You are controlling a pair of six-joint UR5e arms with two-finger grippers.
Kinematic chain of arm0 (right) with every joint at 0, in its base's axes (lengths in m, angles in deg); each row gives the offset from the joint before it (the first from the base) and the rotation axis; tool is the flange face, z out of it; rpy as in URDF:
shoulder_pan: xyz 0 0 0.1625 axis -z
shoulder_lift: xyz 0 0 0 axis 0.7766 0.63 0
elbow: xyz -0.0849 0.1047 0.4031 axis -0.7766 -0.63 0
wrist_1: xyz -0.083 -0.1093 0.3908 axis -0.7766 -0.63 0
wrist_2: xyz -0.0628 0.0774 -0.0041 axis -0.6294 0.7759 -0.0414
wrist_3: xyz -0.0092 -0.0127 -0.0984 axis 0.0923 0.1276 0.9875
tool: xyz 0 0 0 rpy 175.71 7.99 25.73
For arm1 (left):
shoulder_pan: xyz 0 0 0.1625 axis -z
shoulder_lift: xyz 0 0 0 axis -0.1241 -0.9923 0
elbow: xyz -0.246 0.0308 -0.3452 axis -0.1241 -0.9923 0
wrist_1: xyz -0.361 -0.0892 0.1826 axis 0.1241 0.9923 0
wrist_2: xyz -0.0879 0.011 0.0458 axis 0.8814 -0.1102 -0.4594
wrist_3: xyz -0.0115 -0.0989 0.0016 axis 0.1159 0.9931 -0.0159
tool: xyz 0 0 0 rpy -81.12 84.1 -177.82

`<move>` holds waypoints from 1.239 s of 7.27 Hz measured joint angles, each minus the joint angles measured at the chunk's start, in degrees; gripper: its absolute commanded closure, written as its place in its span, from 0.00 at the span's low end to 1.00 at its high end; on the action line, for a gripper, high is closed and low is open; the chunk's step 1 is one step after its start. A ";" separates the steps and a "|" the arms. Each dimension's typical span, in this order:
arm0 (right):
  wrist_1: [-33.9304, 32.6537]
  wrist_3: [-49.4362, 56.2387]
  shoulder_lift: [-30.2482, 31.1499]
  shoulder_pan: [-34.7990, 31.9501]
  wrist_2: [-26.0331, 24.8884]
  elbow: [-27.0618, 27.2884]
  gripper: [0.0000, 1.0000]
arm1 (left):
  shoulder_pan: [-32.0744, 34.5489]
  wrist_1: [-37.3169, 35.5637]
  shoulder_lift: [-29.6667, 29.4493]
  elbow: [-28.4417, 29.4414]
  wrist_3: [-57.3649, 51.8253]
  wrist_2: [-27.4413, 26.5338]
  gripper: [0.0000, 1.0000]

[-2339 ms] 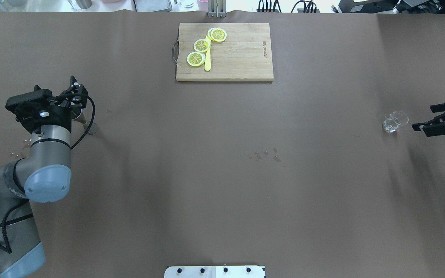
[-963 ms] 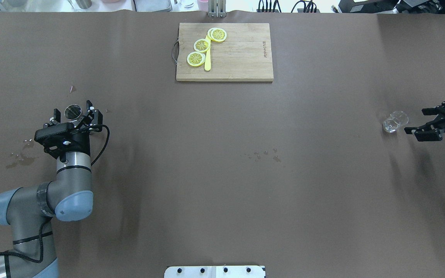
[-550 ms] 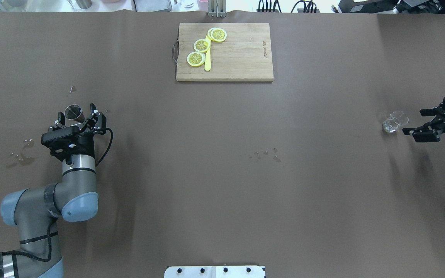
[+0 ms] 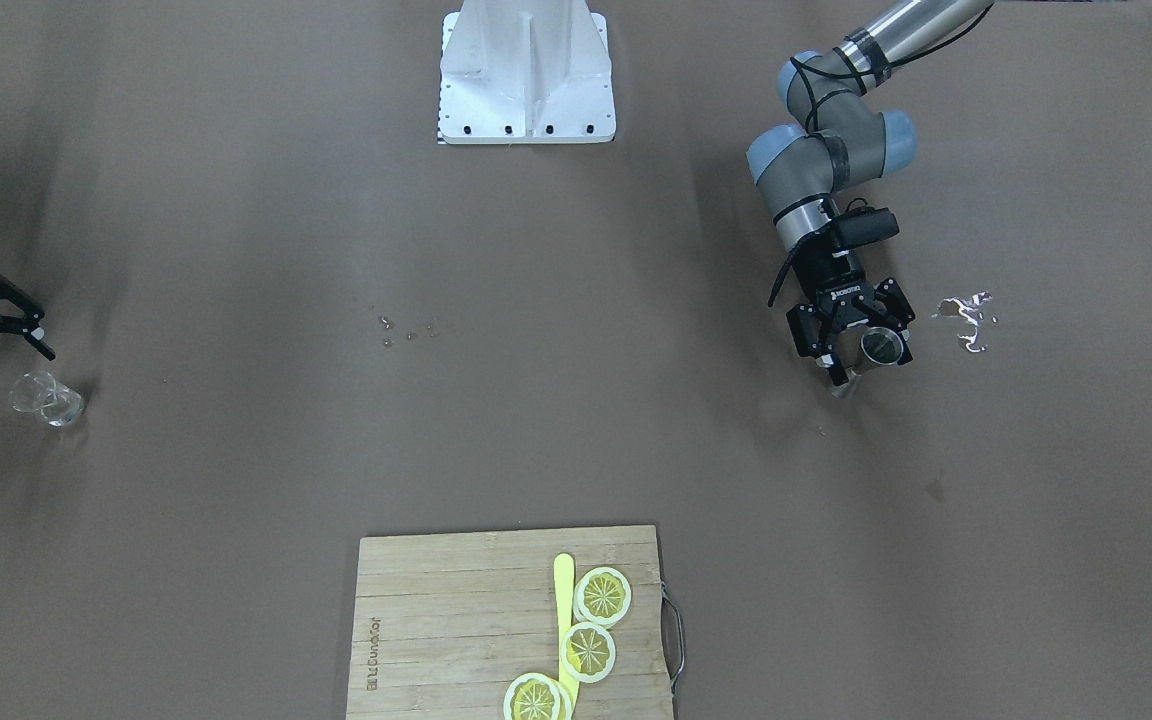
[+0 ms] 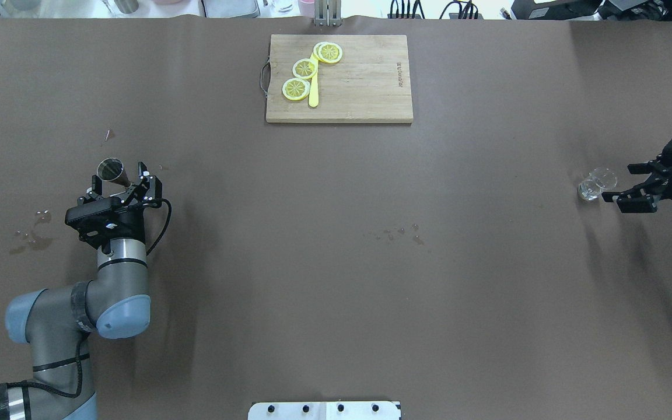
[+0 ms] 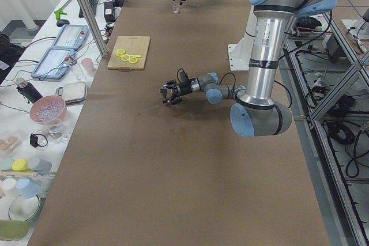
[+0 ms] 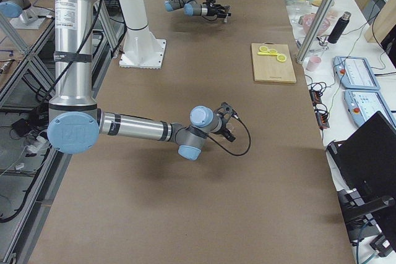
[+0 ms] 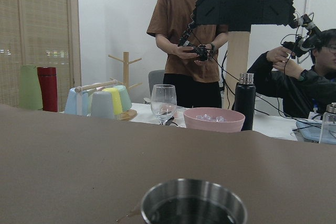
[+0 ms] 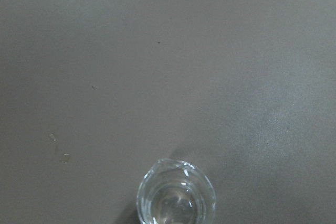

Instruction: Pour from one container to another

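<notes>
Two claws, both spread wide, nothing gripped. The left gripper (image 5: 121,179) straddles the upright steel cup (image 5: 110,169) at the table's (image 5: 336,291) left end. The small glass (image 5: 595,183) stands far right, just beside the right gripper (image 5: 619,184). I'd centre the cup, close low and gently, and keep it level, as it looks filled. Against 2.3 s ago, the left arm has swung behind the cup and the right claw has crept nearer the glass.

Silver-grey arm (image 5: 120,274) with pale blue joint caps (image 5: 125,309), black end effector (image 5: 120,177) and looped black cable (image 5: 165,217).
</notes>
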 measured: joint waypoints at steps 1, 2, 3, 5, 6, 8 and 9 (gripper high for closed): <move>1.52 -1.07 -0.94 0.25 -0.10 -1.51 0.00 | -0.10 -0.16 0.03 0.09 0.28 0.00 0.18; 2.18 -1.59 -1.63 0.52 -0.45 -2.23 0.00 | -0.13 -0.49 0.06 0.11 0.25 0.00 0.26; 2.42 -1.77 -2.06 0.92 -1.10 -2.50 0.00 | -0.26 -0.76 0.06 0.19 0.00 0.00 0.36; 2.58 -1.85 -2.35 1.54 -1.85 -2.66 0.00 | -0.61 -1.26 0.06 0.53 -0.67 0.08 0.46; 2.62 -1.86 -2.38 1.74 -2.08 -2.81 0.00 | -0.85 -1.51 0.02 0.61 -1.36 0.15 0.50; 2.68 -1.87 -2.53 2.58 -3.12 -3.14 0.00 | -1.15 -1.66 -0.11 0.64 -2.38 0.27 0.53; 2.69 -1.86 -2.80 3.03 -3.61 -3.42 0.00 | -1.18 -1.67 -0.11 0.62 -2.53 0.32 0.55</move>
